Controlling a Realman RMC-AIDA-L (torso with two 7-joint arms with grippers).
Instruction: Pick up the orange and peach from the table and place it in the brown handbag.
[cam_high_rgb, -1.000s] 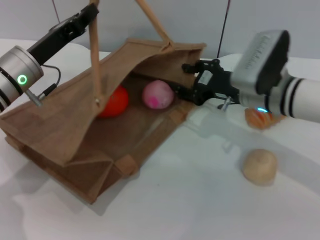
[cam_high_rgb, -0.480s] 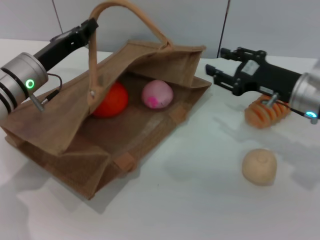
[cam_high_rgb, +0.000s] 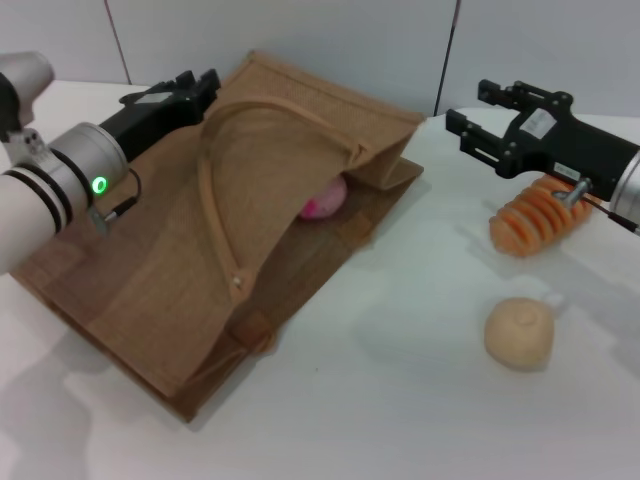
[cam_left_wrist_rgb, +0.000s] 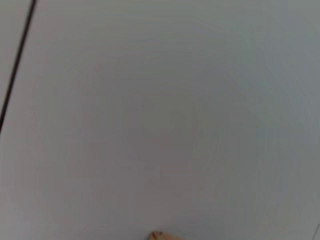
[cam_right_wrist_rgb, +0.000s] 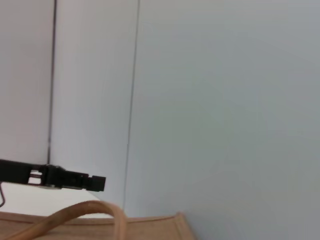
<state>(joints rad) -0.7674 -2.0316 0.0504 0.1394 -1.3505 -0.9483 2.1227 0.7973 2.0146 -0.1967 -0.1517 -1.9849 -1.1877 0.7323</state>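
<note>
The brown handbag (cam_high_rgb: 180, 270) lies on its side on the white table, its top side sagged down and its loop handle (cam_high_rgb: 215, 215) lying flat on it. The peach (cam_high_rgb: 326, 197) shows partly in the bag's mouth. The orange is hidden under the bag's fabric. My left gripper (cam_high_rgb: 196, 88) is open and empty above the bag's far left edge; it also shows in the right wrist view (cam_right_wrist_rgb: 75, 180), above the handle (cam_right_wrist_rgb: 75, 216). My right gripper (cam_high_rgb: 468, 108) is open and empty, to the right of the bag's mouth and apart from it.
A ridged orange-and-tan loaf (cam_high_rgb: 535, 215) lies under my right arm. A beige ball (cam_high_rgb: 518, 333) sits on the table (cam_high_rgb: 400, 400) to the front right. A grey wall panel (cam_high_rgb: 330, 40) stands behind. The left wrist view shows only wall and a bag corner (cam_left_wrist_rgb: 158, 235).
My left gripper has let go of the handle and come down; the bag's top has collapsed and now covers the orange. My right gripper has pulled back right, out of the bag's mouth.
</note>
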